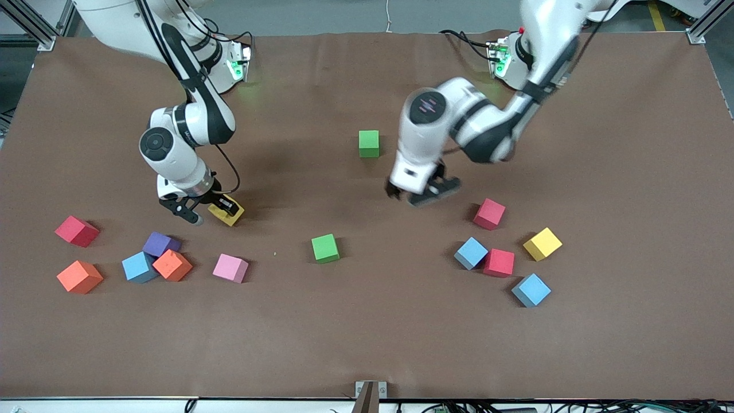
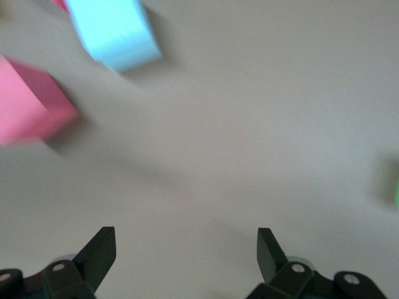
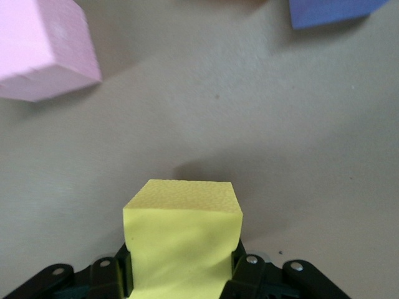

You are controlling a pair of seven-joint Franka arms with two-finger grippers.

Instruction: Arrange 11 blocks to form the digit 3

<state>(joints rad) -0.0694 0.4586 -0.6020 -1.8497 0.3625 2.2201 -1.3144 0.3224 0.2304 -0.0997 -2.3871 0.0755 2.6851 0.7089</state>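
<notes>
My right gripper (image 1: 209, 207) is shut on a yellow block (image 1: 227, 212), held low over the table toward the right arm's end; the right wrist view shows the block (image 3: 182, 230) between the fingers. My left gripper (image 1: 424, 192) is open and empty over bare table between a green block (image 1: 369, 143) and a red block (image 1: 489, 214); its fingers (image 2: 100, 252) stand wide apart. A second green block (image 1: 325, 248) lies mid-table. No digit 3 shows; the blocks lie scattered.
Near the right gripper lie pink (image 1: 230, 268), purple (image 1: 160, 244), orange (image 1: 172, 265), blue (image 1: 139, 267), orange (image 1: 79, 276) and red (image 1: 76, 230) blocks. Toward the left arm's end lie blue (image 1: 471, 253), red (image 1: 498, 263), yellow (image 1: 542, 244) and blue (image 1: 530, 289) blocks.
</notes>
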